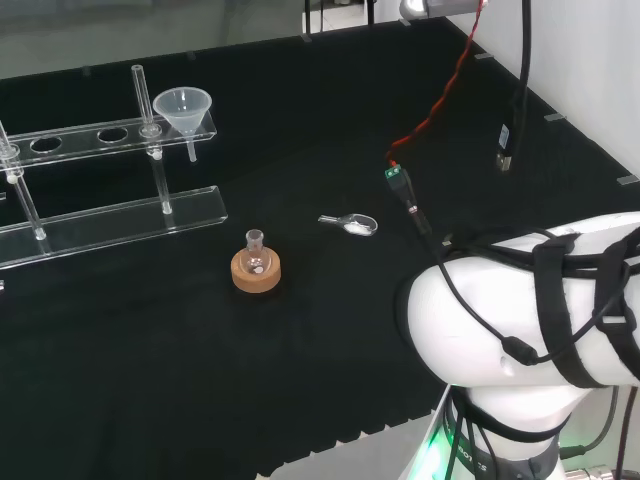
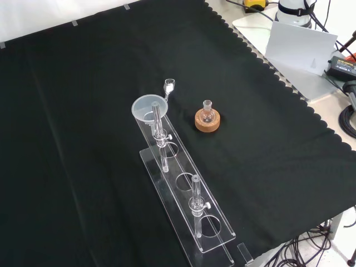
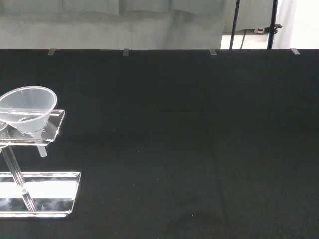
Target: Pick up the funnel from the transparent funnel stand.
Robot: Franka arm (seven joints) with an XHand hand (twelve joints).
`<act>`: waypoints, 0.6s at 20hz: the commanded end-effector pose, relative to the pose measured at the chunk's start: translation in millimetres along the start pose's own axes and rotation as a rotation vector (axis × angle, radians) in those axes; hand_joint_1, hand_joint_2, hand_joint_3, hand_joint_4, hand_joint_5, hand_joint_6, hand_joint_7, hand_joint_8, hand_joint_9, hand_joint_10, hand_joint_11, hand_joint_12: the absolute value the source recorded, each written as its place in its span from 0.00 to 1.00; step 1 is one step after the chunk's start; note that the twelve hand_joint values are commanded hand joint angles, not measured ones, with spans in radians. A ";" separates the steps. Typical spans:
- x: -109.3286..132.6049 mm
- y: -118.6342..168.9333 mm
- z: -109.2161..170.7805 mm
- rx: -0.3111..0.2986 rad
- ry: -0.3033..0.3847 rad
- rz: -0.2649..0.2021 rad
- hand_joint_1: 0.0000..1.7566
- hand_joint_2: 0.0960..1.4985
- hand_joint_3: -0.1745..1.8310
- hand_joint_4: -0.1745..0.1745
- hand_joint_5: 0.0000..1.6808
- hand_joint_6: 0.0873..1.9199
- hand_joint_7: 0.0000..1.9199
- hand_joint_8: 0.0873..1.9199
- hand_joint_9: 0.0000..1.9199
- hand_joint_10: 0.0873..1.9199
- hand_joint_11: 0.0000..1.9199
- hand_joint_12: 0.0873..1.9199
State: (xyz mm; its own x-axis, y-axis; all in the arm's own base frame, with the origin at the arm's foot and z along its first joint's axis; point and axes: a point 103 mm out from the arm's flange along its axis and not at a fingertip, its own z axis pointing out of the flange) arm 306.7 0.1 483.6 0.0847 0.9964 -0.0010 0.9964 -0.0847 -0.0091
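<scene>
Head view shows the funnel (image 1: 183,108) sitting in the end hole of the transparent funnel stand (image 1: 110,225), at the right end of the upper shelf as this view gives it. Its wide mouth faces up and its short stem hangs straight down through the hole, so the long axis of the funnel is vertical. The white arm link (image 1: 520,310) is at the lower right of this view, well apart from the funnel, so I judge that the funnel lies to the left and farther away from the arm.

Front view gives the same picture from the other side: the funnel (image 2: 148,107) is at the far end of the stand (image 2: 186,200), the end that is closest to the arm's side of the bench. A small flask on a cork ring (image 2: 208,119) stands just to the right of it, and a small clear scoop (image 2: 168,85) lies near, a little farther off.

From the wrist view the funnel (image 3: 27,109) is seen almost from the side, with bare black cloth (image 3: 199,149) between it and the camera. I cannot tell the state of the hand. In my judgement the coming move must bring the hand across to the funnel and then lift it straight up along the stem axis, so the stem leaves the hole cleanly.
</scene>
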 end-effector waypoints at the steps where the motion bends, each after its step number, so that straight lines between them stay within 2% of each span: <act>1: 1.1 4.3 1.1 -0.005 -0.020 -0.008 0.10 0.35 0.33 0.66 0.00 0.00 0.00 0.11 0.00 0.09 0.00 0.35; 4: 6.1 14.7 2.4 -0.001 -0.031 -0.024 0.10 0.41 0.24 0.66 0.00 0.00 0.00 0.10 0.00 0.06 0.00 0.32; 6: 9.4 20.7 3.2 0.001 -0.038 -0.025 0.10 0.42 0.23 0.66 0.00 0.00 0.00 0.09 0.00 0.06 0.00 0.31; 11: 26.5 37.9 9.5 0.014 -0.039 -0.066 0.10 0.43 0.21 0.66 0.00 0.00 0.00 0.09 0.00 0.05 0.00 0.31; 12: 23.5 39.9 9.9 0.012 -0.040 -0.073 0.10 0.44 0.20 0.65 0.00 0.00 0.00 0.09 0.00 0.05 0.00 0.30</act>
State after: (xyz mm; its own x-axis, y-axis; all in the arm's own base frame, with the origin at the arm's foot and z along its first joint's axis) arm 331.4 9.9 475.5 0.0516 0.9981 -0.0343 0.9983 -0.0526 -0.0266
